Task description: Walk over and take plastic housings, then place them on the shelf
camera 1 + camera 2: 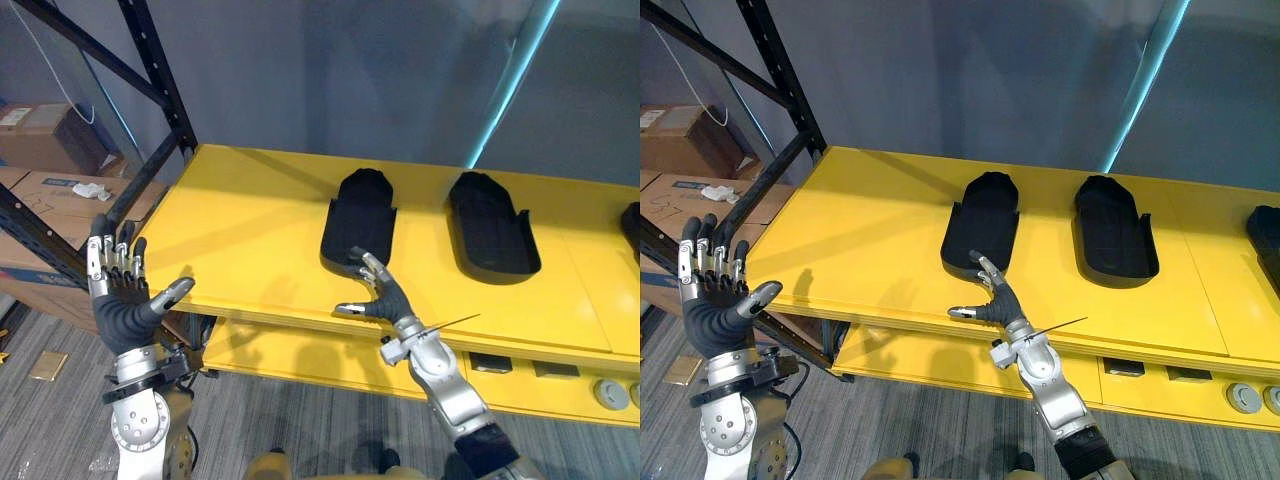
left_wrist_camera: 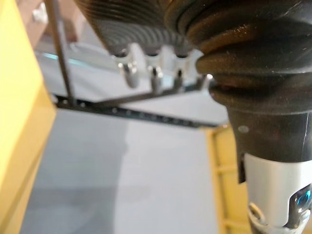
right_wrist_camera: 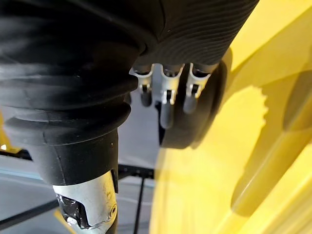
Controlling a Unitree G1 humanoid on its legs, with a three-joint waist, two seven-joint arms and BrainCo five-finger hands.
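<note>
housings (image 1: 360, 218): black, lying on yellow shelf (image 1: 240, 250) | right hand (image 1: 386, 296): open, empty, by nearest one's end, maybe touching | left hand (image 1: 120, 305): open, empty | feel: likely light, stiff, smooth; grab the side rim

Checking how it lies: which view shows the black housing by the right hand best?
The right eye view: the whole housing lies flat on the yellow shelf, its near end at the right hand. The left eye view shows much the same. The right wrist view catches a dark rounded end past the fingers.
</note>
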